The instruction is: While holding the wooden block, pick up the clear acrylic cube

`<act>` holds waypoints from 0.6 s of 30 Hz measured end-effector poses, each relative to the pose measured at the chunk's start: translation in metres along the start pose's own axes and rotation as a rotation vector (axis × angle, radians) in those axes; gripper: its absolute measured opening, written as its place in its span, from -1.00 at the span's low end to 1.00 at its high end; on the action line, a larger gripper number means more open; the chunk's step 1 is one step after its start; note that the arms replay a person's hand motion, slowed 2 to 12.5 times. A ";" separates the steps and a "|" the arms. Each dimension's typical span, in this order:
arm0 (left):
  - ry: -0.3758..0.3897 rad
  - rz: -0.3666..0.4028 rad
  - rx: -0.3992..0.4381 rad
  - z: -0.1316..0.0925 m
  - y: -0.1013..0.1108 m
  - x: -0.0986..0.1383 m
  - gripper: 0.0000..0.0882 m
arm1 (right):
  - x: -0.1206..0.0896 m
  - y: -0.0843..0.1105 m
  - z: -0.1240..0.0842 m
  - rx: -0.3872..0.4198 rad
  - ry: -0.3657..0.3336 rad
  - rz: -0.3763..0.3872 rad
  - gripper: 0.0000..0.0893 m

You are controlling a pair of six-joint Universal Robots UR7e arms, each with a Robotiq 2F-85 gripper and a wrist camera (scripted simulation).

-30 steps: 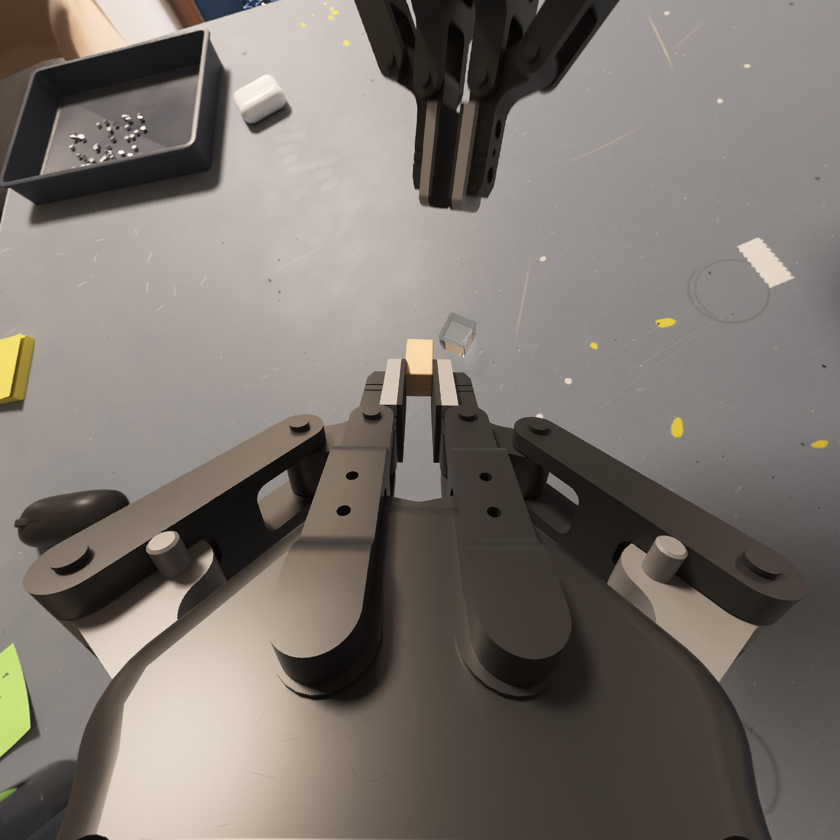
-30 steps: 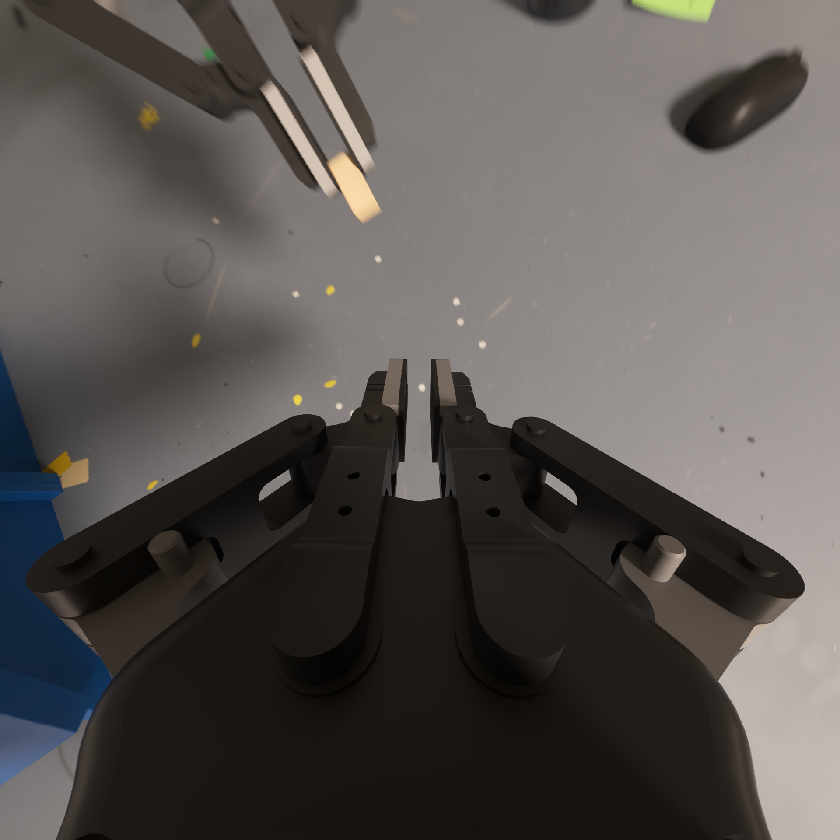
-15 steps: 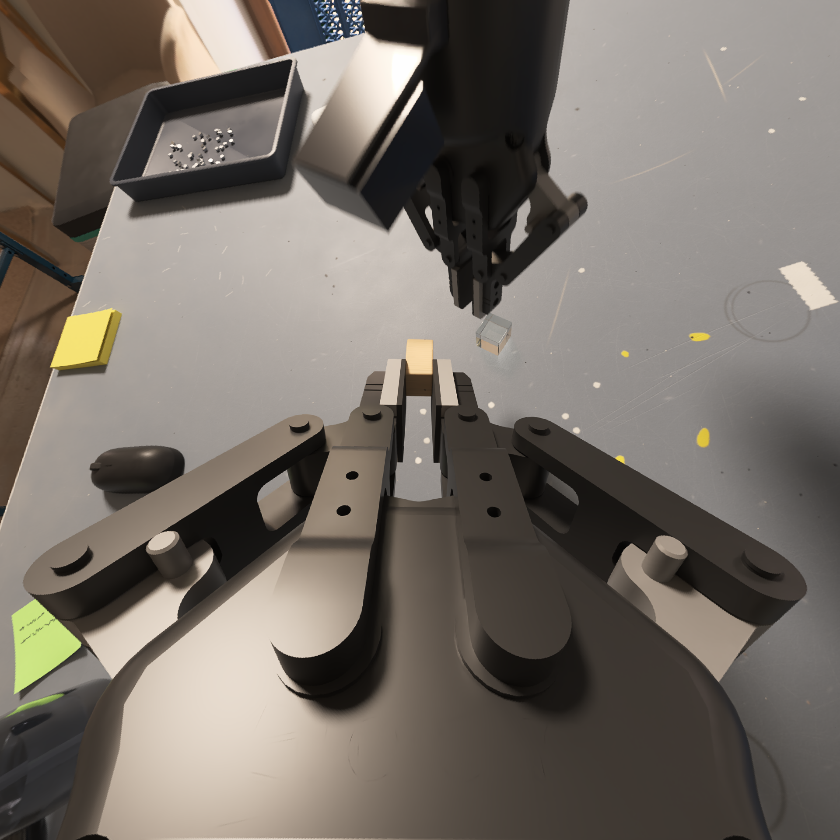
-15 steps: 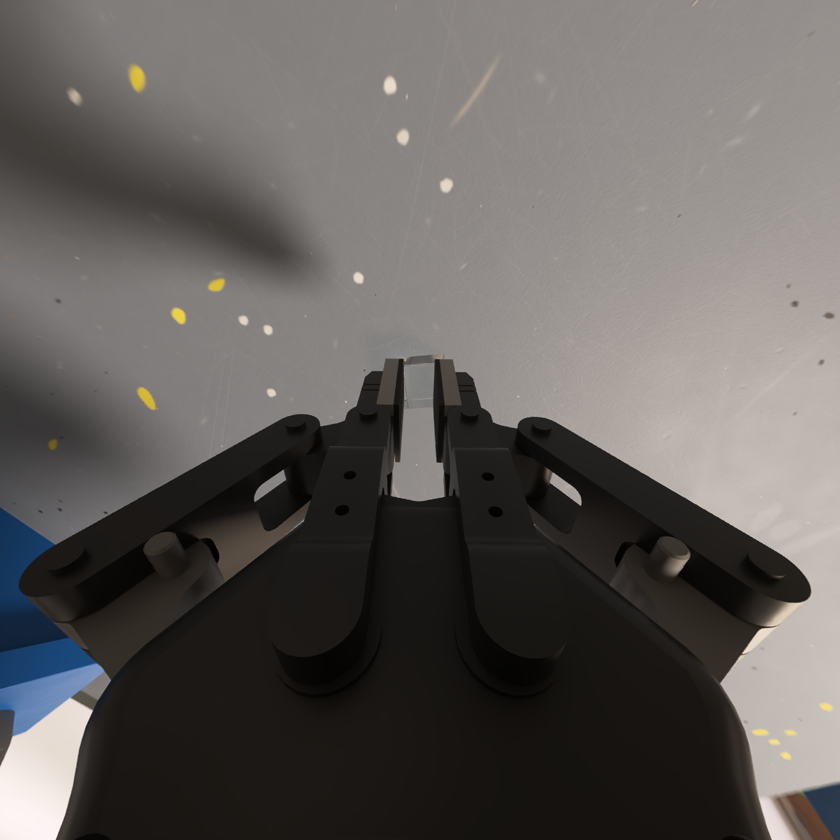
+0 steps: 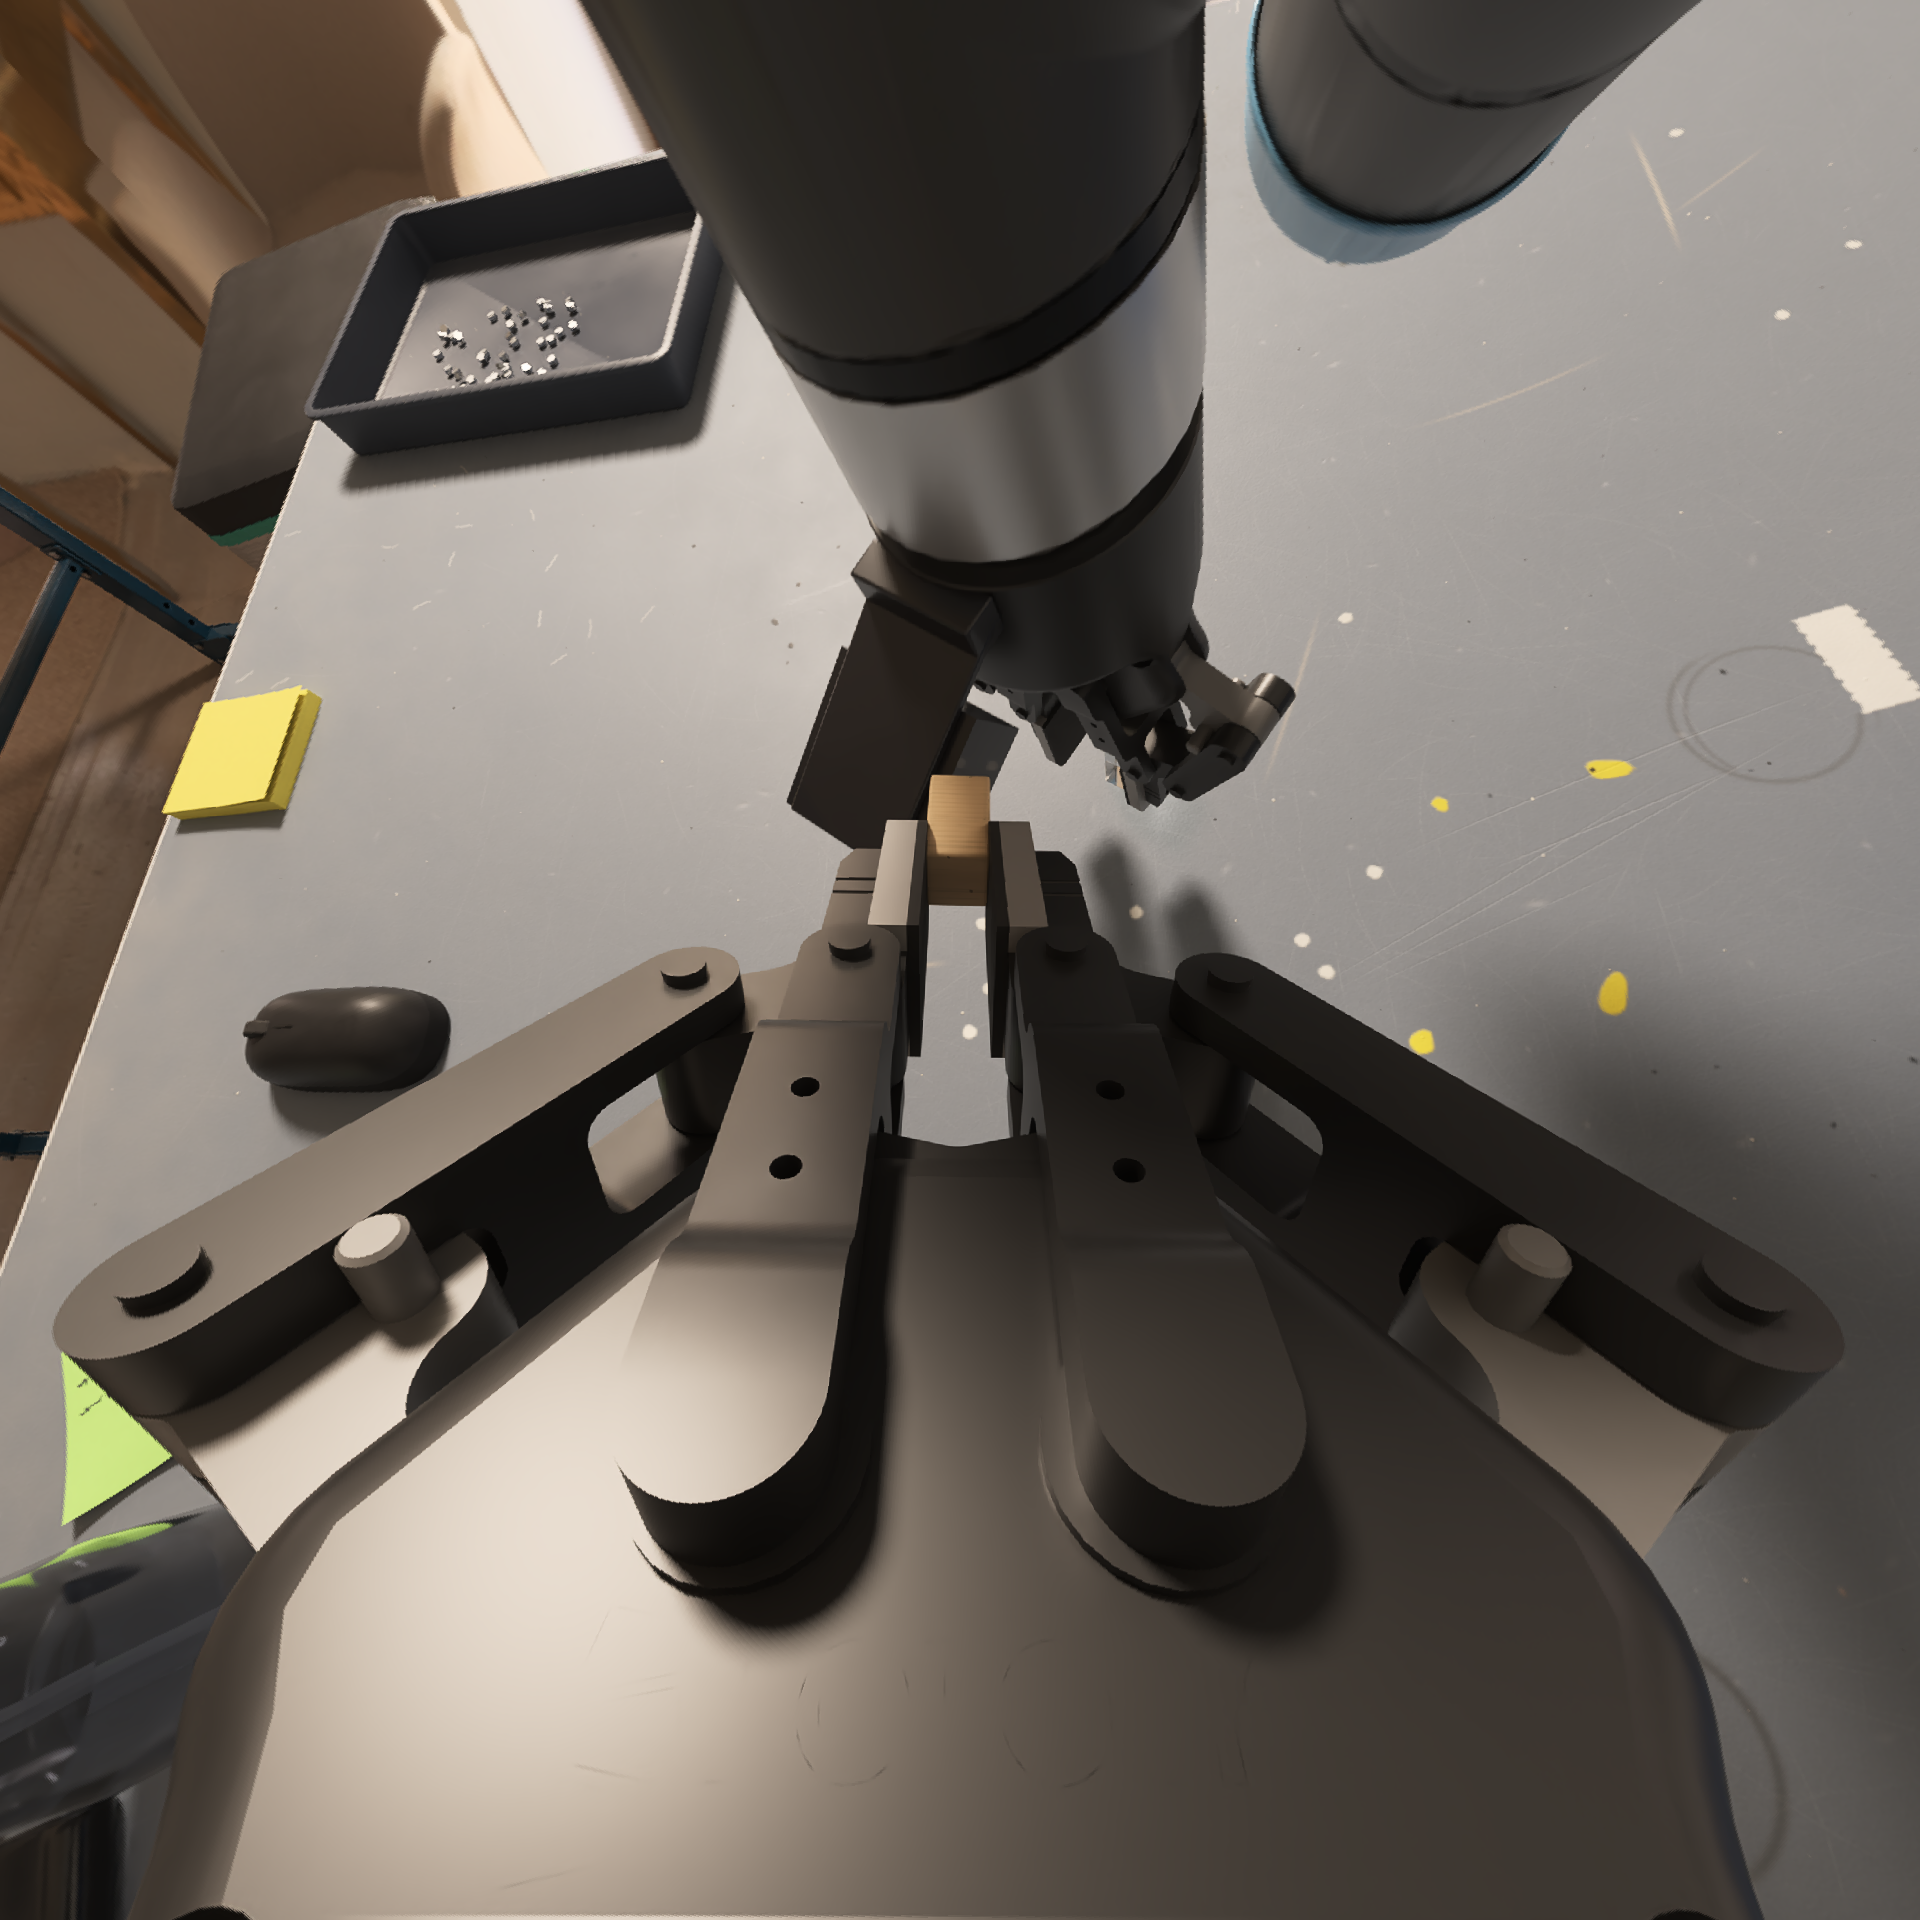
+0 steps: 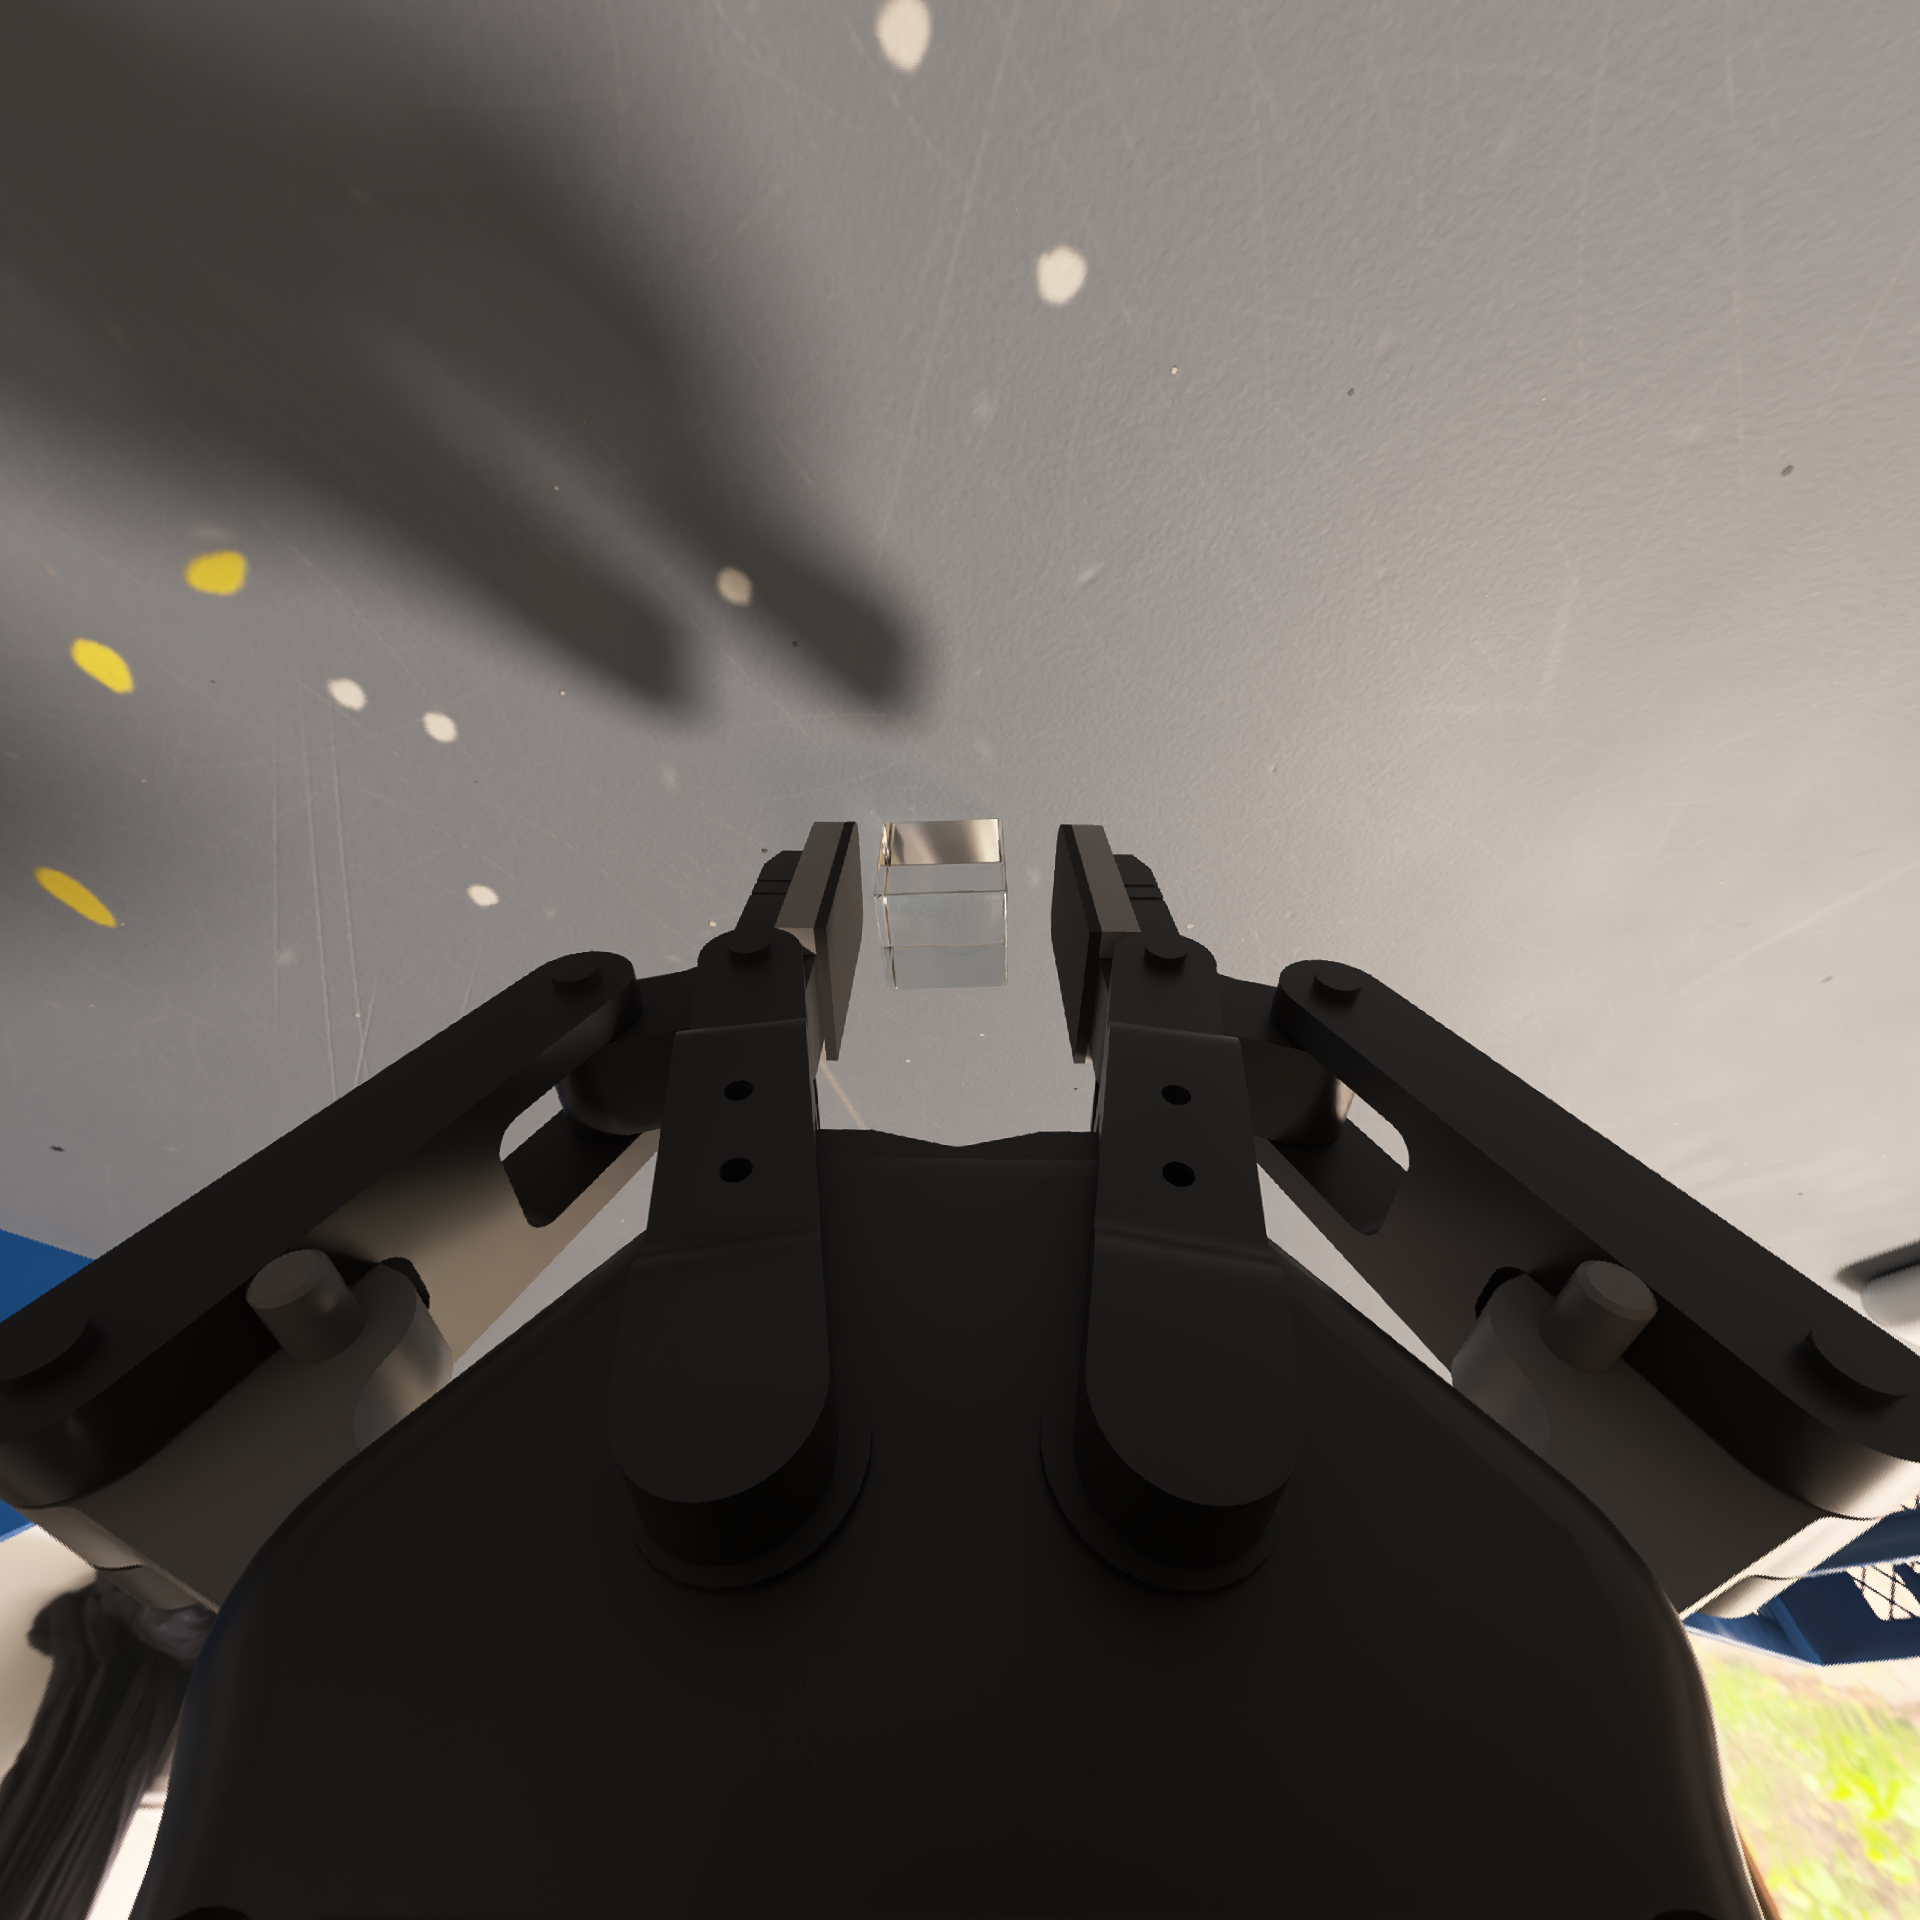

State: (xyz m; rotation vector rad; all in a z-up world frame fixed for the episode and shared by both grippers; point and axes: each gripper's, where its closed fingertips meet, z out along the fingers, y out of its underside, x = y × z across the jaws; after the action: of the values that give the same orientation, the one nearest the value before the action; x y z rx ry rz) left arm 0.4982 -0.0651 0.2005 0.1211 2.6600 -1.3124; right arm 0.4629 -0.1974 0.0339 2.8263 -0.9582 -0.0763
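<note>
1. Between the pads of the right gripper [image 6: 956, 914] sat the clear acrylic cube [image 6: 941, 902], glassy, sharp-edged and upright on the grey table [image 6: 1455, 520]. The fingers stood spread, a narrow gap showing on each side of the cube, so neither pad touched it.
2. Just beyond the cube, soft finger-shaped shadows and pale and yellow paint flecks marked the scuffed matte tabletop.
3. Near the cube, in the left wrist view, the left gripper [image 5: 956, 868] pinched the wooden block [image 5: 956, 840], a tan, faintly grained, square-cut piece, clear of the table. The cube itself could not be made out in that view.
4. Judged step: straddling the cube before the grasp. The next move called for closing evenly on two flat faces, then lifting; the slick acrylic might slip if pinched off-centre.
5. Well left of the cube lay a rounded black mouse [image 5: 348, 1037] and a yellow sticky-note pad [image 5: 244, 753].
6. Farthest from the cube stood a dark rectangular tray [image 5: 499, 410] holding small metal bits.
</note>
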 end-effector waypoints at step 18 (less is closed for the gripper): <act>0.052 0.000 0.033 -0.006 0.000 0.005 -0.77 | 0.000 -0.006 0.016 -0.013 0.018 -0.001 -0.08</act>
State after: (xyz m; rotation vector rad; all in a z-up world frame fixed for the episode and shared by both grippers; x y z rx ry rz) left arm 0.4928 -0.0606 0.2035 0.1618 2.6821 -1.3722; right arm 0.4643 -0.1949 0.0168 2.8111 -0.9492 -0.0574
